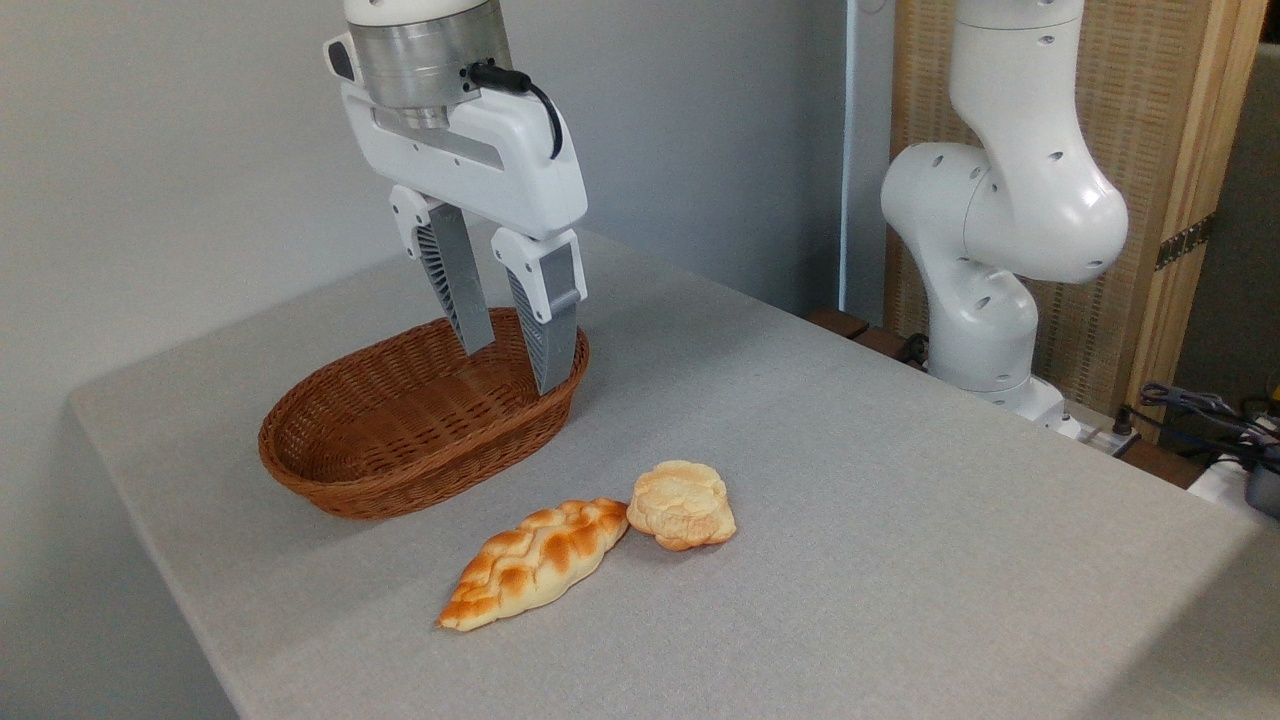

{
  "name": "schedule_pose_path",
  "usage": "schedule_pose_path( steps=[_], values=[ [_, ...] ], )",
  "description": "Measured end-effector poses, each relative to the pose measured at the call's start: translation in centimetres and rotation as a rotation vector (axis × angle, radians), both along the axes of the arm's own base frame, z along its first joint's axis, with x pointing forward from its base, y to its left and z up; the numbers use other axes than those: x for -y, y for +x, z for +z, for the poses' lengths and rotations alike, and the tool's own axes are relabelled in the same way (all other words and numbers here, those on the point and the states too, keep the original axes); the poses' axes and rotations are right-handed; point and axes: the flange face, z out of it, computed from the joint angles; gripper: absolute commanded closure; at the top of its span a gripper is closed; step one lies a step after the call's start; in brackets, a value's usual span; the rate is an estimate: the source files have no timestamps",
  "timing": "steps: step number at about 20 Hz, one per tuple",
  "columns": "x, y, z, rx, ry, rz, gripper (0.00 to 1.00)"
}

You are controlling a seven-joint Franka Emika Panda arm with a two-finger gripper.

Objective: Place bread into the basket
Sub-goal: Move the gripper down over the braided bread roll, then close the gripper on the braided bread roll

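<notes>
The bread, a long braided golden loaf with toasted patches, lies flat on the grey table in front of the basket. The oval reddish-brown wicker basket sits behind it to the left, with nothing inside. My gripper hangs open over the basket's right end, its grey fingers pointing down with nothing between them. It is well above and behind the loaf, not touching it.
A small round pale bun lies against the loaf's right tip. The arm's white base stands at the table's far right edge, with cables beside it. The table edge runs close to the basket's left.
</notes>
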Motion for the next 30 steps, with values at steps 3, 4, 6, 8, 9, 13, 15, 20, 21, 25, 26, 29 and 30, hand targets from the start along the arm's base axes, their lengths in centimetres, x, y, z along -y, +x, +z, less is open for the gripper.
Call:
schedule_pose_path(
  steps=[3,4,6,8,9,13,15,20,21,25,26,29,30],
  values=[
    [0.0,0.0,0.0,0.001,0.0,0.0,0.0],
    [0.0,0.0,0.0,0.001,0.0,0.001,0.0],
    [0.0,0.0,0.0,0.001,0.0,0.001,0.0],
    [0.0,0.0,0.0,0.001,0.0,0.001,0.0],
    [0.0,0.0,0.0,0.002,0.0,0.001,0.0],
    [-0.2,0.9,-3.4,0.085,-0.004,0.01,0.0],
    [-0.3,0.3,-7.1,0.085,-0.001,0.014,0.0],
    [-1.8,-0.7,-13.4,0.097,0.003,0.044,0.0],
    [-1.7,-0.9,-14.5,0.093,0.003,0.044,0.0],
    [-1.6,-1.4,-17.4,0.096,0.004,0.042,0.0],
    [-1.5,-1.4,-18.1,0.093,0.004,0.041,0.0],
    [-0.9,-1.4,-18.9,0.088,0.002,0.029,0.26],
    [-0.6,-1.3,-19.1,0.09,0.002,0.024,0.39]
  ],
)
